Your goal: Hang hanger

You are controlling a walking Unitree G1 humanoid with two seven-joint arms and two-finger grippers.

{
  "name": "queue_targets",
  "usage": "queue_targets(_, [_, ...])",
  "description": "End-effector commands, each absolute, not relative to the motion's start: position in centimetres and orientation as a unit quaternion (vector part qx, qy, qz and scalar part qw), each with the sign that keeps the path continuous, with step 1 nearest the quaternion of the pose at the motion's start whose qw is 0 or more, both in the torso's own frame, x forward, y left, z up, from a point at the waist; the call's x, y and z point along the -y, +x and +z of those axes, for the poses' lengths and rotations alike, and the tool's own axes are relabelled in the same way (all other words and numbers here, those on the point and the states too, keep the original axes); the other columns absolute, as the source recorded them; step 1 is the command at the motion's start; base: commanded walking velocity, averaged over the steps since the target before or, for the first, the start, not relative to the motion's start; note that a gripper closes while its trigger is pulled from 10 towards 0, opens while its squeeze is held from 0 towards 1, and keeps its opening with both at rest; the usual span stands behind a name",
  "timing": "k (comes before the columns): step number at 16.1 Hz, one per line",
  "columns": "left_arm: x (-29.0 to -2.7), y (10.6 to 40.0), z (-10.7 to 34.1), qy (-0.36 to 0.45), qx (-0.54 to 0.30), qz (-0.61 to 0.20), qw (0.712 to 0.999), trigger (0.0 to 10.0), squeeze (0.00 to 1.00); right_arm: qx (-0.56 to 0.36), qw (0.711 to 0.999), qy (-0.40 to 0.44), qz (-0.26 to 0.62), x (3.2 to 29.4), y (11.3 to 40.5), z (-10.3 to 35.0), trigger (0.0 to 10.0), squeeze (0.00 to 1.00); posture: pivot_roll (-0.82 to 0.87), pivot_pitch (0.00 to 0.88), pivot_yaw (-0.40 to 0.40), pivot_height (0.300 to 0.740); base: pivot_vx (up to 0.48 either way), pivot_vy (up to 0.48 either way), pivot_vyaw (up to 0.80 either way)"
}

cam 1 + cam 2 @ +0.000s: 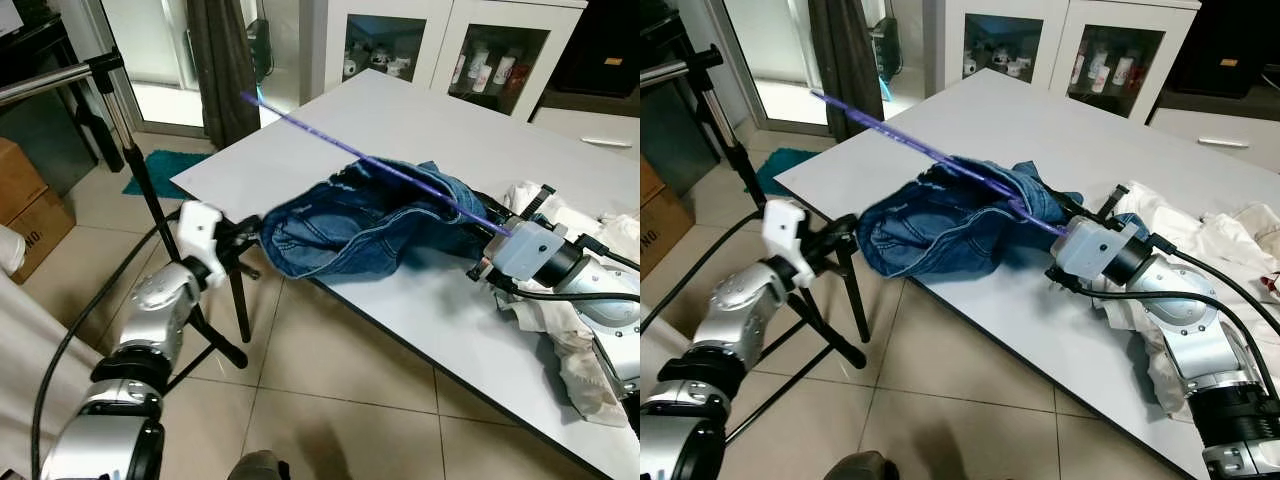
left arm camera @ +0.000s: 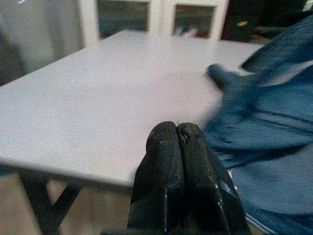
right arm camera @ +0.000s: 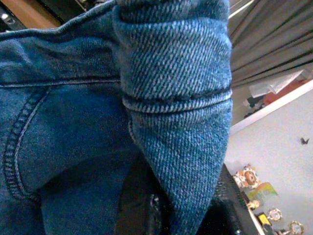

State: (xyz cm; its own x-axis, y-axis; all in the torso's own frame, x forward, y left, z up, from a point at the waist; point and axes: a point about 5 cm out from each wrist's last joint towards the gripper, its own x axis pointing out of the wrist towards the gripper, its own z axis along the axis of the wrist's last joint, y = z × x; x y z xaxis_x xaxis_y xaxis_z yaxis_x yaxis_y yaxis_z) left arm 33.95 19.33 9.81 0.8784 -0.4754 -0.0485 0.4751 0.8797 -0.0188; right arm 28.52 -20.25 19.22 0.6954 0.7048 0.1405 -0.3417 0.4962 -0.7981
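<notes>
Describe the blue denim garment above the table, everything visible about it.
The denim garment is dark blue jeans-like cloth with stitched seams, held up by the right gripper above the near edge of the white table, one end hanging past the edge. A purple hanger runs slantwise in front of it. The left gripper, fingers together, meets its overhanging end; the right gripper is buried in its other end, beside white cloths.

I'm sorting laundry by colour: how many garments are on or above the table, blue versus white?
Blue: 1, the jeans, with a purple hanger in front of them
White: 1 heap of clothes; separate pieces cannot be told apart
Total: 2
</notes>
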Motion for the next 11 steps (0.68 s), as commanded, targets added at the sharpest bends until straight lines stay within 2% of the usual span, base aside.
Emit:
queue_targets(1, [-19.8, 34.0, 10.3, -0.042, -0.010, -0.237, 0.971, 10.0, 0.00, 0.245, 0.839, -0.384, 0.297, 20.7, 28.4, 19.5, 0.0, 0.00, 0.18, 0.000, 0.006, 0.740, 0.000, 0.000, 0.00])
queue_targets(2, [-19.8, 33.7, 10.5, -0.054, 0.003, -0.245, 0.968, 10.0, 0.40, 0.245, 0.840, -0.384, 0.297, 20.7, 28.4, 19.5, 0.0, 0.00, 0.18, 0.000, 0.006, 0.740, 0.000, 0.000, 0.00])
queue_targets(3, [-19.8, 33.7, 10.5, -0.054, 0.003, -0.245, 0.968, 10.0, 0.40, 0.245, 0.840, -0.384, 0.297, 20.7, 28.4, 19.5, 0.0, 0.00, 0.18, 0.000, 0.006, 0.740, 0.000, 0.000, 0.00])
queue_targets(4, [-20.2, 33.2, 10.8, -0.070, 0.030, -0.260, 0.963, 10.0, 1.00, 0.245, 0.840, -0.381, 0.298, 20.7, 28.3, 19.4, 0.0, 0.00, 0.19, 0.000, 0.003, 0.740, 0.000, 0.000, 0.00])
queue_targets(6, [-20.5, 32.9, 10.7, -0.084, 0.028, -0.268, 0.959, 10.0, 1.00, 0.250, 0.839, -0.379, 0.299, 20.6, 28.3, 19.6, 0.0, 0.00, 0.19, 0.000, 0.001, 0.740, 0.000, 0.000, 0.00])
queue_targets(9, [-19.7, 32.1, 10.5, -0.124, 0.022, -0.336, 0.933, 10.0, 1.00, 0.256, 0.837, -0.379, 0.299, 20.4, 28.4, 19.7, 0.0, 0.00, 0.19, 0.000, 0.000, 0.740, 0.000, 0.000, 0.00])
queue_targets(11, [-19.6, 31.7, 10.0, -0.123, 0.007, -0.351, 0.928, 10.0, 1.00, 0.258, 0.837, -0.379, 0.298, 20.4, 28.4, 19.8, 0.0, 0.00, 0.19, 0.000, 0.000, 0.740, 0.000, 0.000, 0.00])
